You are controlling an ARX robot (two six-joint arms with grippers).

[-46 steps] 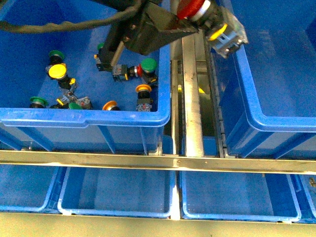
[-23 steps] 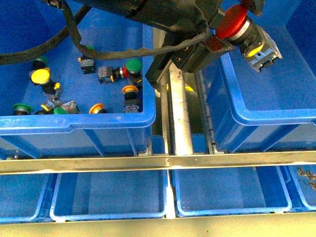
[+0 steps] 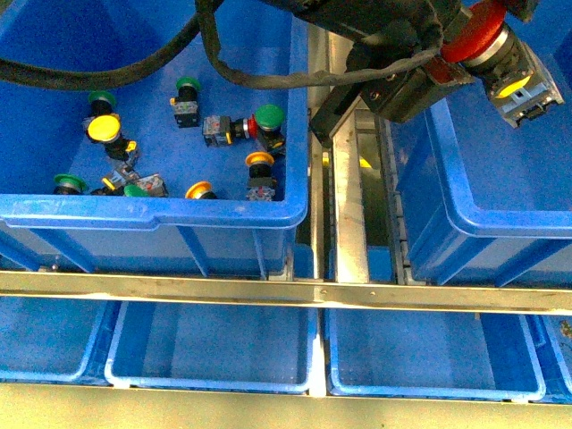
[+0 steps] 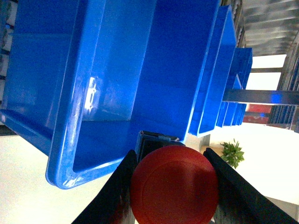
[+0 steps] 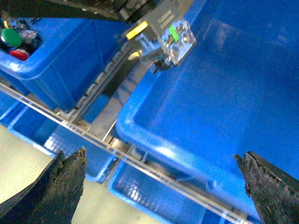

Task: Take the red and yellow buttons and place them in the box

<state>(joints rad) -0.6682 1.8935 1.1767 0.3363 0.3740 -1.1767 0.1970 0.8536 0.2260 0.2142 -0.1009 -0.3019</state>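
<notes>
left gripper (image 4: 170,152): clamped on the red button, one finger each side of its cap
red button (image 3: 478,31): in the air over the box, by the box's left wall; cap tilted, grey body with yellow label lower
box (image 3: 465,223): big deep blue bin; the part of its inside in view holds nothing
right gripper (image 5: 161,157): jaws spread wide, nothing between them, hanging over the box's near rim
source bin (image 3: 152,214): just left of the box, across a metal rail (image 3: 349,206)
yellow button (image 3: 104,129): in the source bin, far from the box
orange-capped buttons (image 3: 260,159): in the source bin, on the side nearer the box
green buttons (image 3: 269,116): in the source bin, mixed with the rest
</notes>
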